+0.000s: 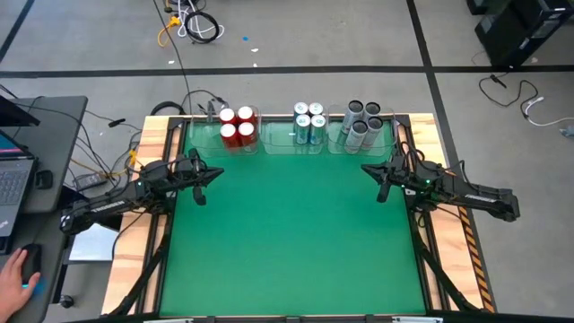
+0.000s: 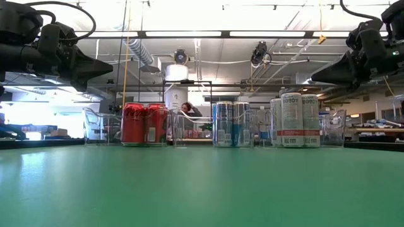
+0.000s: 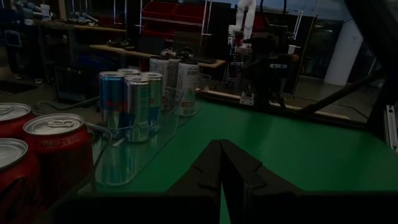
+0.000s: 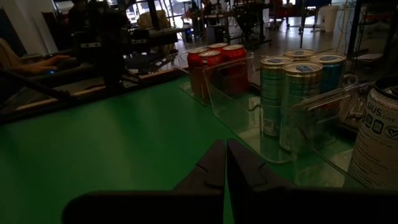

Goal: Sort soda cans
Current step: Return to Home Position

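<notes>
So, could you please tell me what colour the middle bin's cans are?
Blue and silver cans, clearest in the left wrist view.

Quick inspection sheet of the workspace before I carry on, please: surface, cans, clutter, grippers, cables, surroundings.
Surface: green table top, bare in front of the bins.
Job's things: four red cans, four blue-and-white cans and four grey cans, upright, one colour to each of three clear bins along the far edge.
Clutter: nothing seen on the green.
Grippers: left gripper and right gripper shut, empty, raised at the sides, away from the bins.
Cables: loose cables on the floor; more beside the table's left edge.
Surroundings: a person's hand and a laptop on the left desk.
</notes>
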Controlling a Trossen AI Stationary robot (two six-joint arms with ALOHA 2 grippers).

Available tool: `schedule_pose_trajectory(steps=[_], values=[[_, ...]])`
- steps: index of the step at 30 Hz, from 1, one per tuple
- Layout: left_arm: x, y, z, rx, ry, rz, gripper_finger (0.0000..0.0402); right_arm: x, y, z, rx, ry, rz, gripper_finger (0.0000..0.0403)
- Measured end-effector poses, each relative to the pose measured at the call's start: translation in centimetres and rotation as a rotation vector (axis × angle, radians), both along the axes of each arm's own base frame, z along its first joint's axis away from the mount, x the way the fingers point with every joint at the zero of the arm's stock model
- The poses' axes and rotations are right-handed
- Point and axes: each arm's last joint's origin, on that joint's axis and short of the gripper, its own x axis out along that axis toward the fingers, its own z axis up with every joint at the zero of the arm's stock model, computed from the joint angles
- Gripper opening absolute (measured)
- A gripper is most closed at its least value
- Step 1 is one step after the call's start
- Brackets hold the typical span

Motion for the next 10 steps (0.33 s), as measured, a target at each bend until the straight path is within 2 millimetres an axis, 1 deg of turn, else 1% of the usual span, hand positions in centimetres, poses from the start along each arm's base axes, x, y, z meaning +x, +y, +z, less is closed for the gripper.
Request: schedule_pose_trajectory(steps=[10], values=[[0.00,0.00,0.00,0.000,0.000,0.000,0.0012,0.00,0.00,0.00,0.000,0.000,0.000,0.0001]])
